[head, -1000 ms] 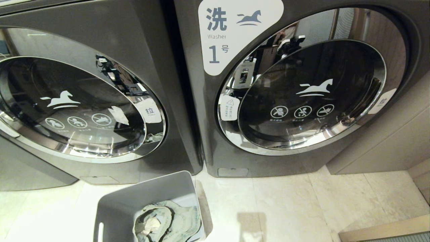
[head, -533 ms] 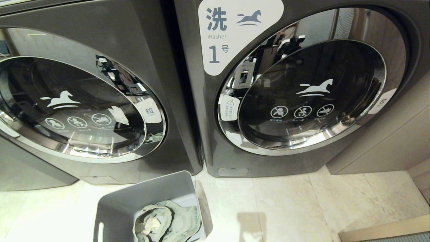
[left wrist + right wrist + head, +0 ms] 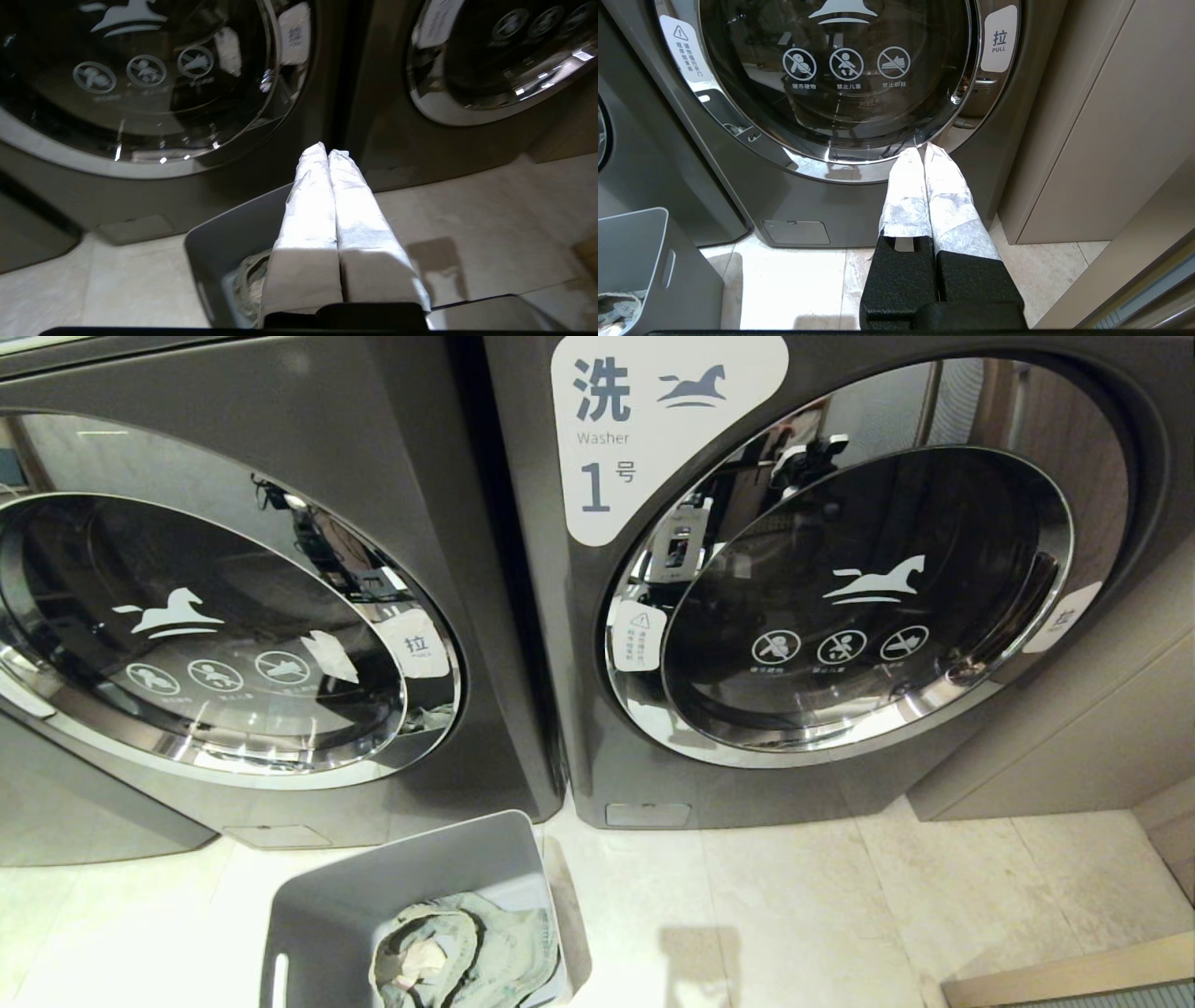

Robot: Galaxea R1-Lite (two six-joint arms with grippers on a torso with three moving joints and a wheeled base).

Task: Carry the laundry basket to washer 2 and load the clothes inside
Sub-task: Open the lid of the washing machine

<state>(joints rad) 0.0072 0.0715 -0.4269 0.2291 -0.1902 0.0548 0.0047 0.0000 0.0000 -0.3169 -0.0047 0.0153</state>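
Head view: the grey laundry basket [image 3: 411, 905] holding the clothes [image 3: 467, 957] sits on the tiled floor [image 3: 794, 915] just before washer 2 [image 3: 233, 616], its door closed. Left wrist view: the left gripper [image 3: 327, 151], fingers pressed together and empty, hangs above the basket. Right wrist view: the right gripper [image 3: 920, 151], fingers likewise together, points at washer 1 [image 3: 840, 116].

1. Laundry basket [image 3: 411, 887]: smooth matt grey plastic.
2. Clothes [image 3: 467, 957]: faded, creased denim-like cloth, thick seams.
3. Left washer [image 3: 401, 448] and washer 1 [image 3: 560, 691]: dark grey satin metal-look panels; doors glossy dark glass, polished chrome rings.
4. Floor [image 3: 840, 896]: pale glossy stone-look tile.
5. Left gripper [image 3: 327, 154] fingers: white, fabric-like wrap.
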